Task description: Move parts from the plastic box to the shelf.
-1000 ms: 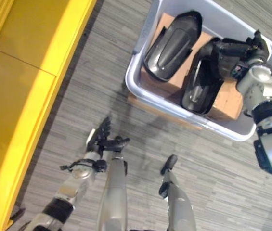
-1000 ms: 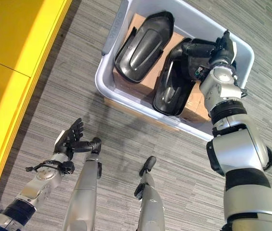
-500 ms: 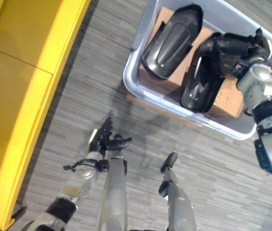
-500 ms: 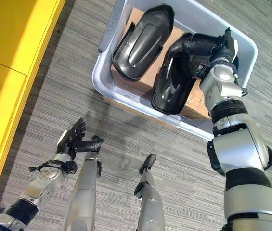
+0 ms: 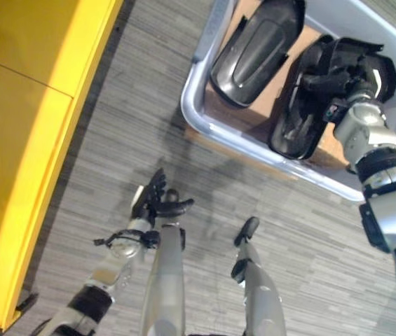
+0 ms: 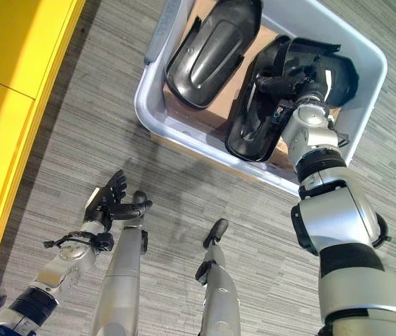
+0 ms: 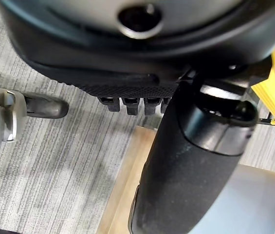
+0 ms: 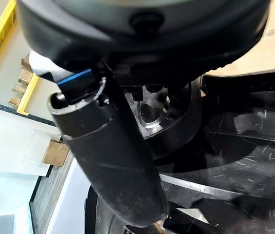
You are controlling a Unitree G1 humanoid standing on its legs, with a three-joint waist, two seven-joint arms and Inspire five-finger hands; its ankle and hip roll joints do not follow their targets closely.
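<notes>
Reaching for black part (image 6: 268, 105) at its upper end, right hand (image 6: 289, 82) is holding fingers spread inside box (image 6: 157, 112), upper right of frame. Part is lying tilted on cardboard (image 6: 215, 115) in box. Second part (image 6: 208, 52) is lying just beside it, toward upper centre. Left hand (image 5: 152, 203) is hanging over floor (image 5: 113, 133) at lower left, fingers relaxed, holding nothing. Yellow shelf (image 5: 22, 126) is running along left edge, well apart from box.
</notes>
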